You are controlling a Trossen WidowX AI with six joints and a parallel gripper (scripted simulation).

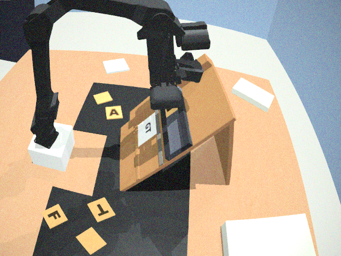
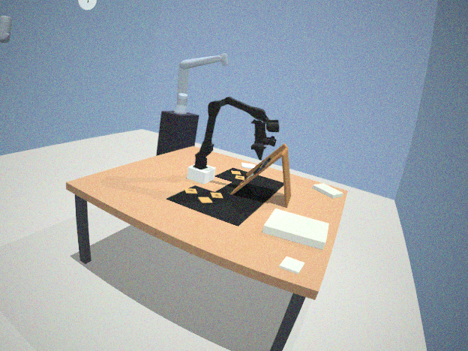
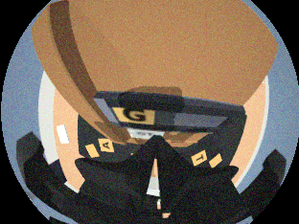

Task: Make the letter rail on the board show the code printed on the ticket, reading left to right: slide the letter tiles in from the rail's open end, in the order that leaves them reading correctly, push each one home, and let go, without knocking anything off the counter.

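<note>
The ticket on the sloped board reads GT. The G tile lies in the left part of the dark rail in the wrist view, with a strip of rail bed showing left of it. My gripper is shut and empty, pointing down just in front of the rail. The T tile and F tile lie on the mat's near part; the A tile lies on its far part.
Blank-looking tiles lie on the black mat. A large white block and a smaller one stand beyond the board's side. A thin white slab lies at the back.
</note>
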